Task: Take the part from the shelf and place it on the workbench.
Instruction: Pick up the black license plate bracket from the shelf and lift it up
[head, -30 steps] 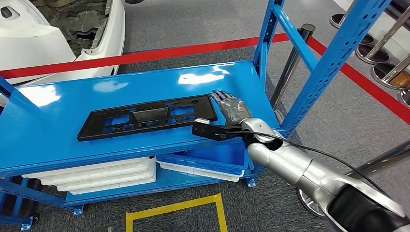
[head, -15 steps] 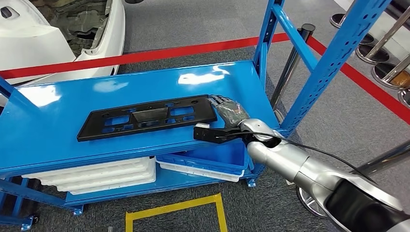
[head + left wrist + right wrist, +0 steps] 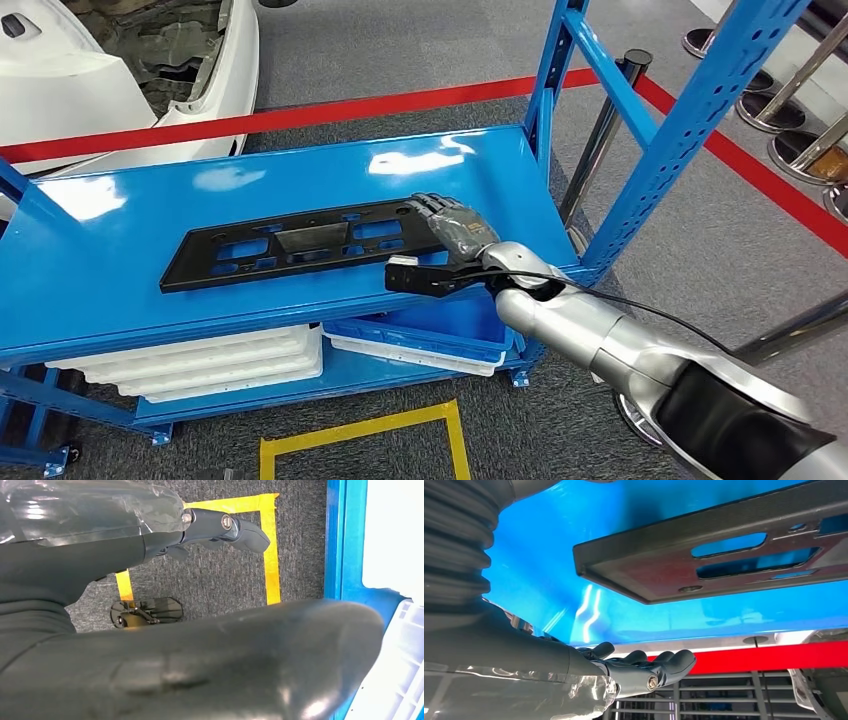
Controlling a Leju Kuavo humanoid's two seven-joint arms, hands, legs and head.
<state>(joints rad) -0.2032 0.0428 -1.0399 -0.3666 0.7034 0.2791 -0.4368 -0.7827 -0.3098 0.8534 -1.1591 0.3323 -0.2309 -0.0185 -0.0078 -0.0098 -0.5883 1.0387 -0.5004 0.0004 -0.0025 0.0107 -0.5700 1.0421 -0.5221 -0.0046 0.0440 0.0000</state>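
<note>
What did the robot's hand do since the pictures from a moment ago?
The right hand slid leftward along the blue metal shelf, reaching the right end of the flat black plastic part with cut-out holes. Its fingers are apart and it has not gripped the part yet. The part and the shelf stayed where they were.

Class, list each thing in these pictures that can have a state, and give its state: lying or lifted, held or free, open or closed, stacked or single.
Black plastic panel: lying flat on the blue shelf, not lifted.
Right robot hand: fingers extended at the panel's right end, not gripping it.
Left robot hand: hanging over the floor, holding nothing; open.
White trays: stacked on the lower shelf.
Blue bin: on the lower shelf, open-topped.
</note>
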